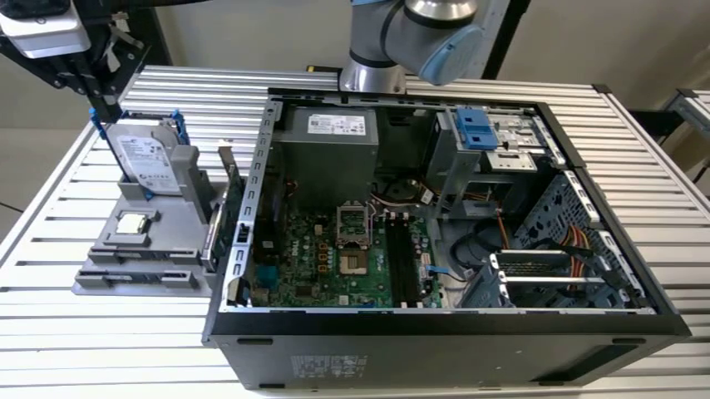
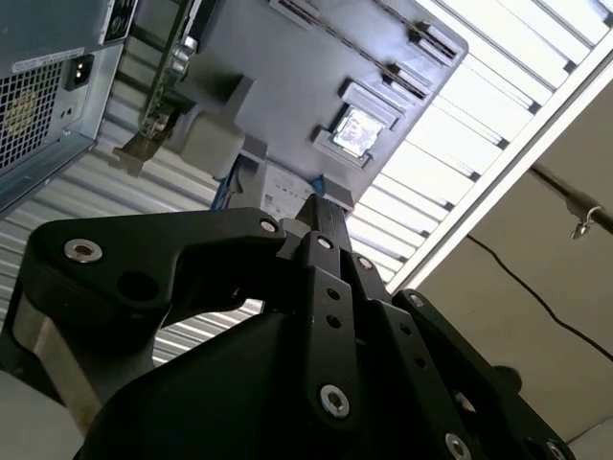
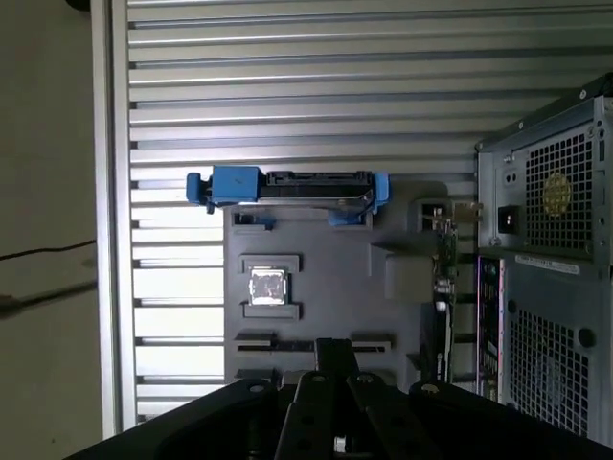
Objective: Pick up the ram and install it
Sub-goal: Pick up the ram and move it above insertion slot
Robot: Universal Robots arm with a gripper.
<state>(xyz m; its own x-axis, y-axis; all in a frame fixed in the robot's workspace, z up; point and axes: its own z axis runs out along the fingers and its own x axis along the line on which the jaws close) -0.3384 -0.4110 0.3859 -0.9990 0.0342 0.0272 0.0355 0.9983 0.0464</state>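
The pincer: in both wrist views you see its two fingers drawn together at the tip, with no gap and nothing clamped between them. It hangs well above the grey parts holder on the slatted desk and touches nothing.

The ram: log it as the thin dark strip standing on edge in a slot of the holder, straight below the pincer tip in the first wrist view. You cannot make out its chips from this angle, so treat that reading as tentative. Pincer and ram are apart.

Other items under the pincer, on the same holder:
- A silver processor chip sits in its square pocket, just beyond the ram's slot.
- Past that, a hard drive in a blue caddy stands upright.
- A green card stands on edge at the holder's side nearest the open computer case.

The case stands beside the holder, off to one side of the pincer. Long black memory slots lie on the board inside it.
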